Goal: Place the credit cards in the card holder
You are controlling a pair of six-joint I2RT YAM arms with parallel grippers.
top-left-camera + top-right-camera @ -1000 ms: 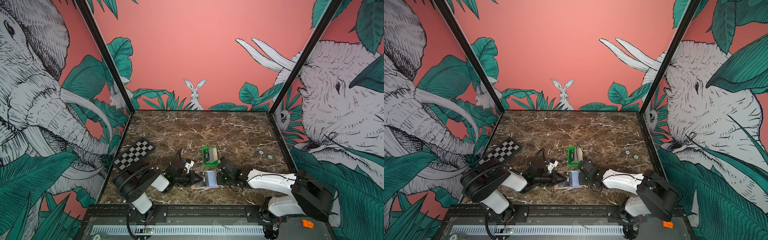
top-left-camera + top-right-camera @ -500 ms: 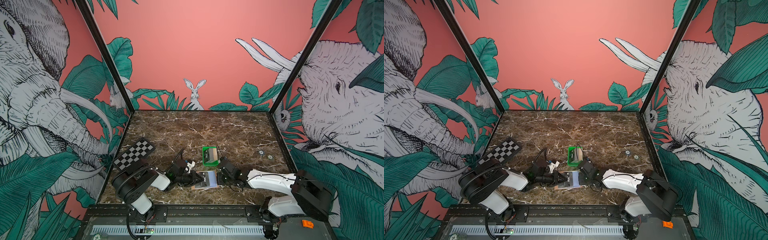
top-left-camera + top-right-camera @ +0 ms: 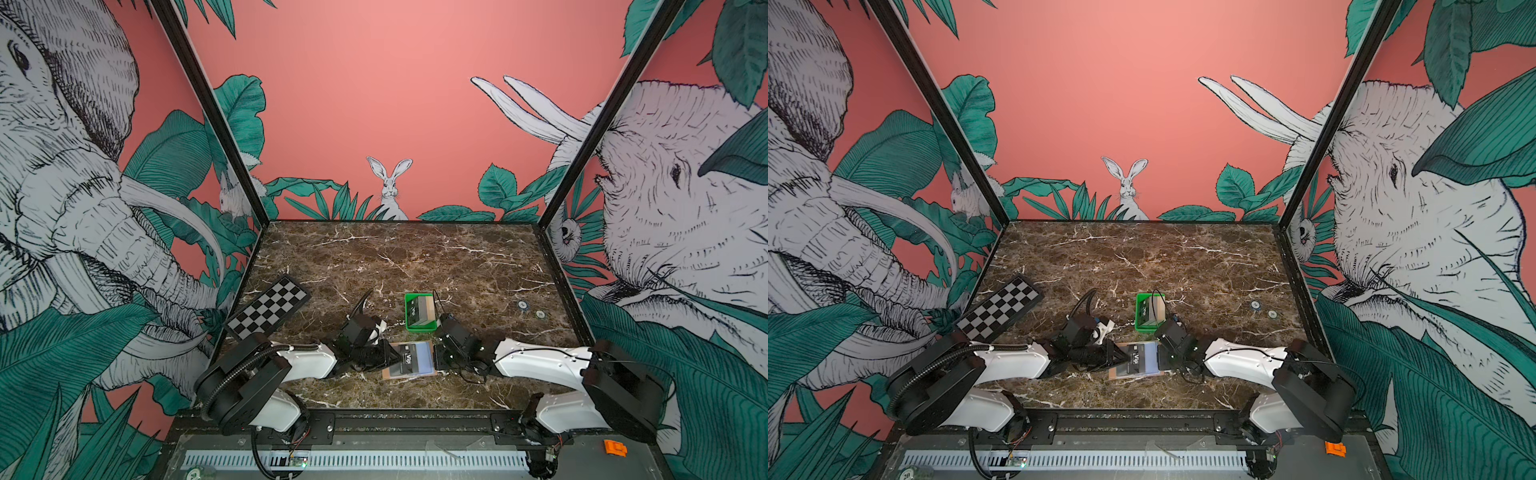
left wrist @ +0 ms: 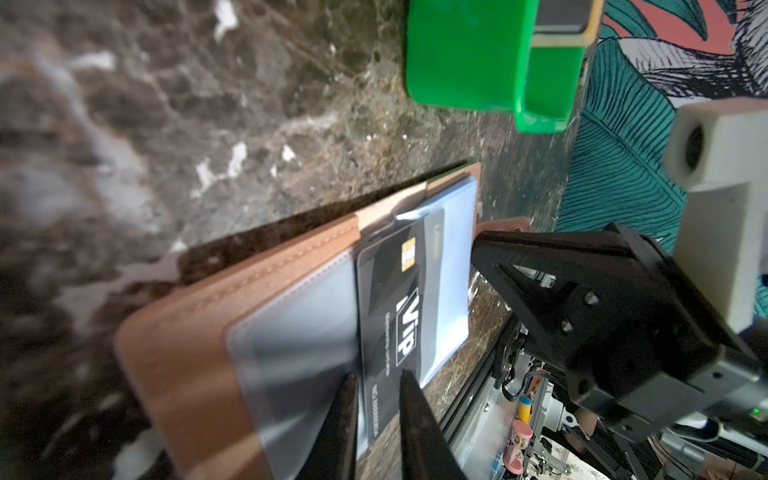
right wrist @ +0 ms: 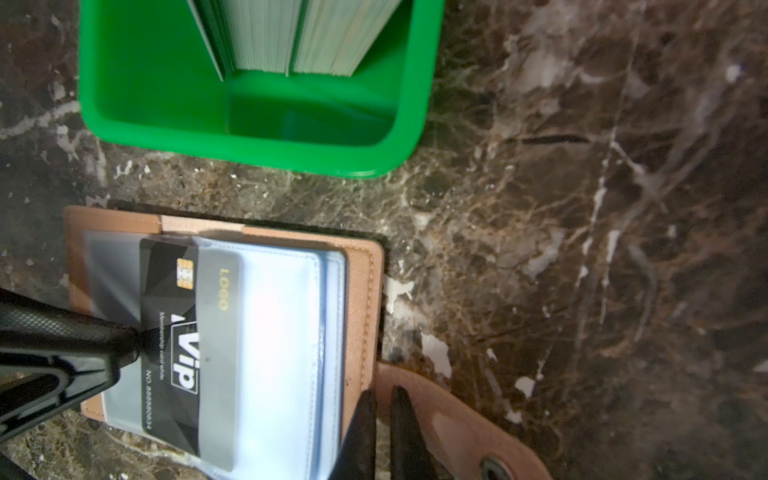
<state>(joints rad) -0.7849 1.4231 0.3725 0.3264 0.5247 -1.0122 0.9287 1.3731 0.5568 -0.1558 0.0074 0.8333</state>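
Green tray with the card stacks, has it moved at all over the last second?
No. In a top view the green tray keeps the same spot and angle between the checkerboard and the round table marks.

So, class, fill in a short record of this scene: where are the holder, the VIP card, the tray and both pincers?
holder: open, flat on table
VIP card: partly in a clear pocket, one end sticking out
tray: beyond holder, cards standing in it
left pincer: at VIP card's free end, grip unclear
right pincer: shut, at holder's strap side
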